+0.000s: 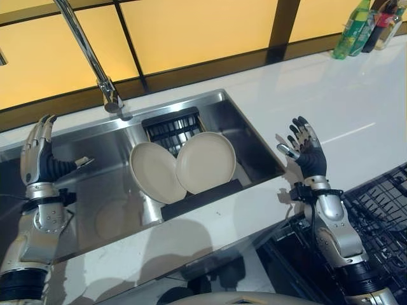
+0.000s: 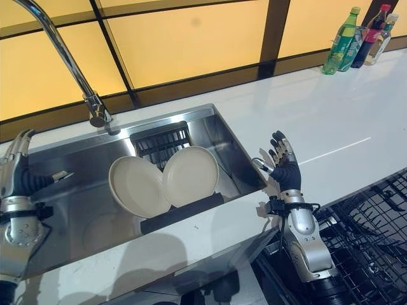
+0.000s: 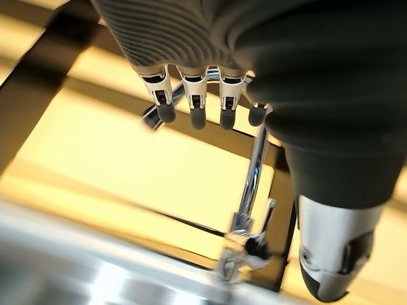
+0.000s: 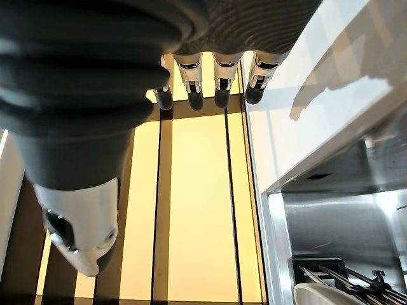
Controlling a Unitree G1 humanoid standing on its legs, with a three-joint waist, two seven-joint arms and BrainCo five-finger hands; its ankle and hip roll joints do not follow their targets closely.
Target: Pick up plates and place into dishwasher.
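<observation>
- Two round cream plates point(image 1: 184, 166), plain and matte, with shallow rims; standing on edge, overlapping, leaning in the steel sink point(image 1: 108, 190) against a dark rack point(image 1: 170, 129).
- Left hand point(image 1: 37, 159) raised over the sink's left end, fingers straight, empty.
- Right hand point(image 1: 305, 147) above the white counter point(image 1: 343, 108), fingers spread, empty.
- Faucet point(image 1: 95, 63) behind; bottles point(image 1: 365, 25) far right.

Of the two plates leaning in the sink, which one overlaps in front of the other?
The right-hand plate, nearer the right hand: its whole round rim shows, and it covers the right edge of the left plate.
</observation>
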